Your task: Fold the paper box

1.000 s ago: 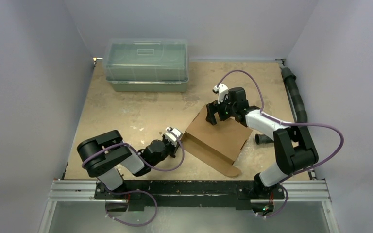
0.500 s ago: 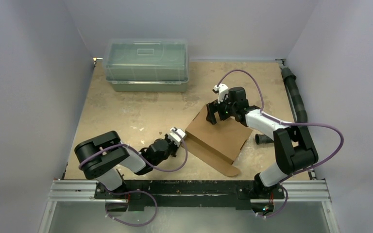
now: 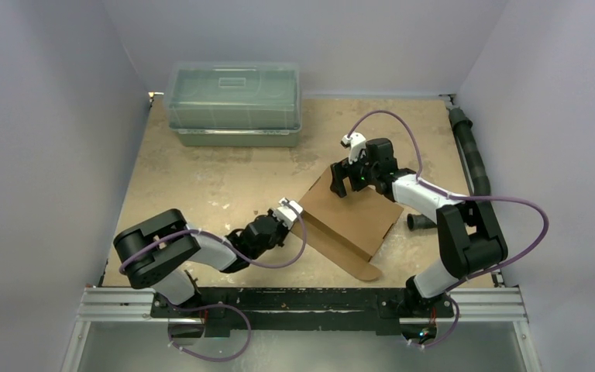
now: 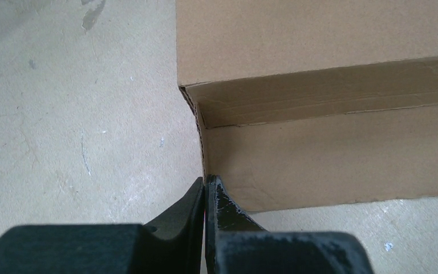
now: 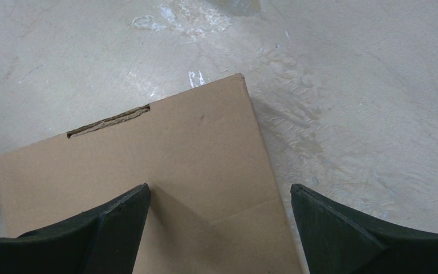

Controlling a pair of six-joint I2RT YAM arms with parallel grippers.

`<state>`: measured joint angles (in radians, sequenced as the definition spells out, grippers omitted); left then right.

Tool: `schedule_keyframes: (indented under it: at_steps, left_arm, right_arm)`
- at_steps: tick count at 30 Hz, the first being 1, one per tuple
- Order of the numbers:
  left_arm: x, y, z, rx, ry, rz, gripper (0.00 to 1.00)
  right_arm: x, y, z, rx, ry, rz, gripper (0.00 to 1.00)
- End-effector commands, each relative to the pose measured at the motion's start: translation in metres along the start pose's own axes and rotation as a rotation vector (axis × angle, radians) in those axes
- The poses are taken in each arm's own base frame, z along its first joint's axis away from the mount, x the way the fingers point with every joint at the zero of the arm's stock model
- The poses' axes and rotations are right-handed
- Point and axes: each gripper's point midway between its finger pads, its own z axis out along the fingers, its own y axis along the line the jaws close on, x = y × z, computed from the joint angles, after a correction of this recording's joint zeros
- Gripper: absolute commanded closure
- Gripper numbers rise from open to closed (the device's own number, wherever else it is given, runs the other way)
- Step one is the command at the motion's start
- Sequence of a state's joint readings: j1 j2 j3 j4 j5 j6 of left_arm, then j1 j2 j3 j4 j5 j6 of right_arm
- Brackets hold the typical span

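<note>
A brown paper box (image 3: 352,217) lies partly folded on the tabletop (image 3: 201,178), its lid panel flat on top and its front flap folded out along one long side. The left hand (image 3: 290,210), fingers pressed together, touches the box's left edge with its tips. The right hand (image 3: 346,186) is spread wide over the box's far corner. A greenish lidded bin (image 3: 234,97) stands well beyond the box, to its left.

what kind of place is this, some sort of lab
Most likely a robotics lab test cell: a left arm and right arm bolted to a metal rail, a scuffed table boxed in by plain walls, with the paper box and a plastic bin as props.
</note>
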<state>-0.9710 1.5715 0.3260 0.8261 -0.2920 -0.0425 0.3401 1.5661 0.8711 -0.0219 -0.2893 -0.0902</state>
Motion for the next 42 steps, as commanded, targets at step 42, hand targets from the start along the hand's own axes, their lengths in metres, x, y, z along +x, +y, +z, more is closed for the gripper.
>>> schedule_keyframes:
  at_steps: [42]
  left_arm:
    - [-0.061, 0.008, 0.030, 0.092, 0.086, -0.118, 1.00]
  right_arm:
    - [0.027, -0.005, 0.002, 0.023, 0.104, -0.010, 0.04]
